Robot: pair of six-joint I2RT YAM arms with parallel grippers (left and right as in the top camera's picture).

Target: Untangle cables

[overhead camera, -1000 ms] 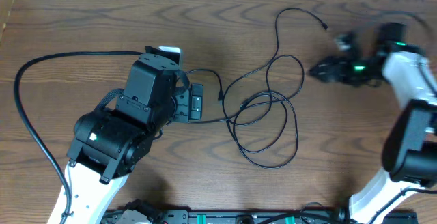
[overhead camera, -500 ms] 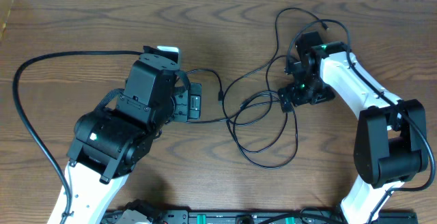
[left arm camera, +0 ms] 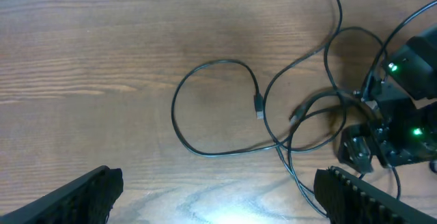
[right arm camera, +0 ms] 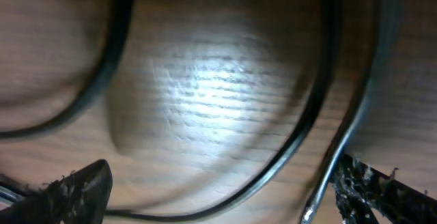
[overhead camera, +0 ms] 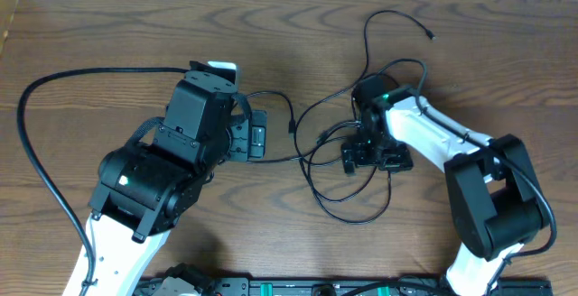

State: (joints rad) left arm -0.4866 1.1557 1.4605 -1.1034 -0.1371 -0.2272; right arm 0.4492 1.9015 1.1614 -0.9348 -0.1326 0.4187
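Right fingers [right arm camera: 75,191], spread wide, have swung in from the right edge of the bench [overhead camera: 108,25] onto the tangled cables [right arm camera: 329,46], ready to pinch a strand. Left fingers [left arm camera: 82,195] hang wide, empty.

Overhead, the right claw [overhead camera: 366,154] sits over the crossing of the cables [overhead camera: 365,43] and hides the strands beneath it; contact cannot be confirmed. One black strand passes under the left arm [overhead camera: 181,143], where it loops back, its end in view. The left wrist view shows only the two fingertips [left arm camera: 75,197] of the left claw [left arm camera: 220,197], cut by the lower edge. The right wrist view is blurred: strands run off the top, left and lower edges and cannot be told apart. The plug [overhead camera: 430,34] is too small to identify.
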